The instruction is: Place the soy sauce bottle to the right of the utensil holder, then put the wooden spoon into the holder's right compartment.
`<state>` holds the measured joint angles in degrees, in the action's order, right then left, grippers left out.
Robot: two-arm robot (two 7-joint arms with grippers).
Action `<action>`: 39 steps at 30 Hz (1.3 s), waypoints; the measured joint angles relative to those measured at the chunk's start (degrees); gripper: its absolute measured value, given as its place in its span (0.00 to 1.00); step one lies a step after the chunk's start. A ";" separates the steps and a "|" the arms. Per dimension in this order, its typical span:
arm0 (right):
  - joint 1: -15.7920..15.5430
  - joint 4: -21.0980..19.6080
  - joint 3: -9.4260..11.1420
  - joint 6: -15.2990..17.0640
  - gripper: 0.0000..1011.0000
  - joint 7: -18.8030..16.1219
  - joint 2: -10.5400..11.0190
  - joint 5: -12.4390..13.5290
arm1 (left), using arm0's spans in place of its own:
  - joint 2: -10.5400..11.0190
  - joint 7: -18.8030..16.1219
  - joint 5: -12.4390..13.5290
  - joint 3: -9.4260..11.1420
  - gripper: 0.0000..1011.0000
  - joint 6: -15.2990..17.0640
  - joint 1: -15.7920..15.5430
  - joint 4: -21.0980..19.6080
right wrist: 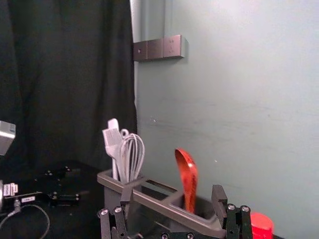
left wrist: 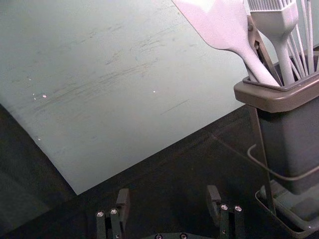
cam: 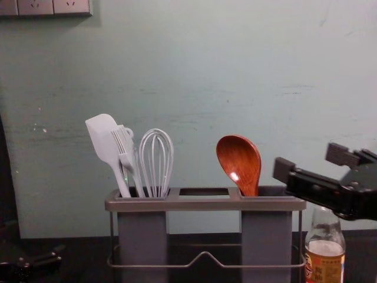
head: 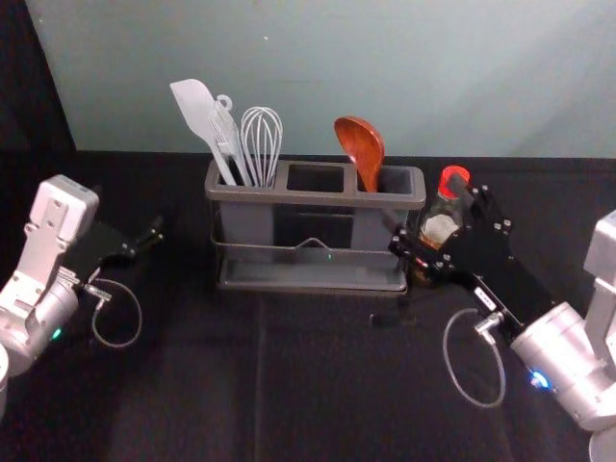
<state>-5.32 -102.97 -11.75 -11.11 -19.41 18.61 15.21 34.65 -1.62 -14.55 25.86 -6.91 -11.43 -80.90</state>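
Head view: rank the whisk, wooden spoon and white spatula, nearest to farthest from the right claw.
1. Wooden spoon: in the holder's right compartment, nearest the right claw.
2. Whisk: left compartment, toward its right side.
3. White spatula: same compartment, leaning out far left.

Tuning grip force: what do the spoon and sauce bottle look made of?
Spoon: lacquered wood, likely, going by its reddish-brown body and bright highlight. Bottle: smooth, clear glass or hard plastic, see-through above the label. Cap: probably plastic, opaque even red.
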 joint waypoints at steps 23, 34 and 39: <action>-2.75 1.47 6.86 3.57 0.99 6.61 -1.33 -1.21 | 0.00 0.00 0.01 0.00 0.99 0.00 0.00 0.00; -1.54 6.64 8.82 8.52 0.99 8.67 -2.70 -2.30 | 0.00 0.00 0.00 0.00 0.99 0.00 0.00 0.00; -0.32 9.58 8.99 9.65 0.99 9.06 -3.14 -3.10 | 0.00 0.00 0.00 0.00 0.99 0.00 0.00 0.00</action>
<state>-5.64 -93.39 -2.77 -1.46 -10.35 15.47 12.11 34.65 -1.62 -14.55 25.86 -6.91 -11.43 -80.90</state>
